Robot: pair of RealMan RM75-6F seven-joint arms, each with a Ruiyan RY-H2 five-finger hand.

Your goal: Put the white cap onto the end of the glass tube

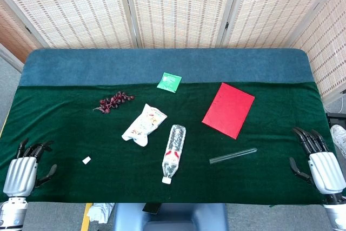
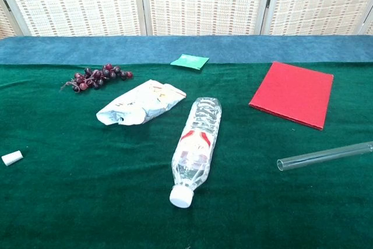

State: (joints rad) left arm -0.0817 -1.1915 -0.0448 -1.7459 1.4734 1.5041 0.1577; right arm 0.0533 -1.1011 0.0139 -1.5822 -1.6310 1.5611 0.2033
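Both hands, left (image 1: 21,171) and right (image 1: 324,169), rest empty, fingers apart. Tube (image 1: 233,156), right of bottle (image 1: 173,152): fragile, slippery; grip mid-length. Cap (image 1: 86,160), left of bottle: light; pinch sides.

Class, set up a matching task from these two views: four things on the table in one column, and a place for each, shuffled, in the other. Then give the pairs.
Things
1. white cap
2. glass tube
3. grapes
4. green packet

Places
A. at the far edge of the green cloth, middle
B. near the left hand
C. far left, beyond the snack bag
D. in front of the red book, towards the right hand

Pairs: 1-B, 2-D, 3-C, 4-A
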